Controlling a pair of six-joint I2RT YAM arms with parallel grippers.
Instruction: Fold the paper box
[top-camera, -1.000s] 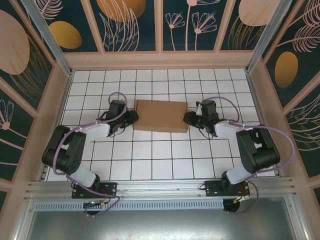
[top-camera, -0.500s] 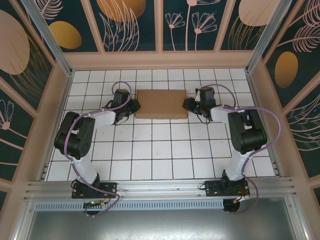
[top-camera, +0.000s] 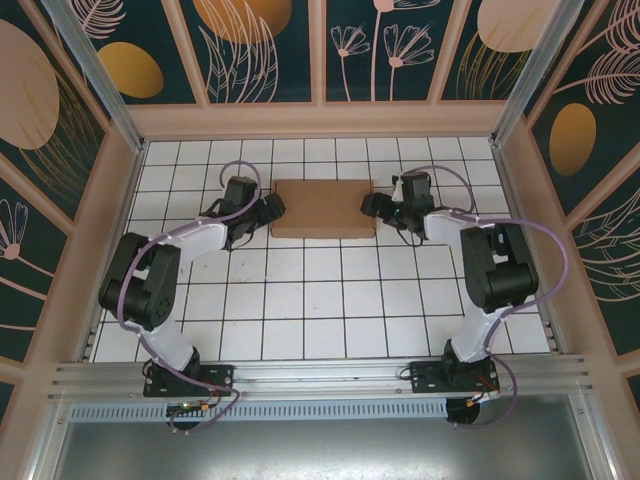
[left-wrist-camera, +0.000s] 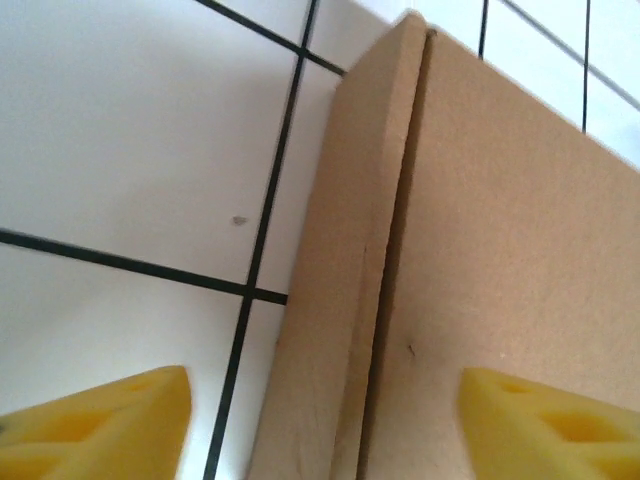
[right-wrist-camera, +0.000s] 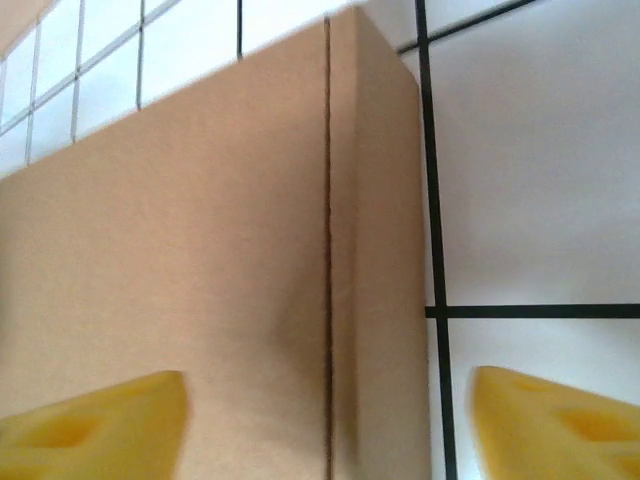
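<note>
flat brown cardboard paper box (top-camera: 322, 208) is lying closed; left gripper (top-camera: 271, 208) and right gripper (top-camera: 369, 206) are gaping wide at its ends, holding nothing. advising backing straight outward, avoiding its edges.

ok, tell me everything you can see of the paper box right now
The paper box is plain brown, unprinted cardboard, folded shut into a flat rectangle. It lies on the white tiled table toward the far side, long side across. The wrist views show a seam between top panel and end wall. The open left gripper and right gripper straddle its ends; contact is unclear.
</note>
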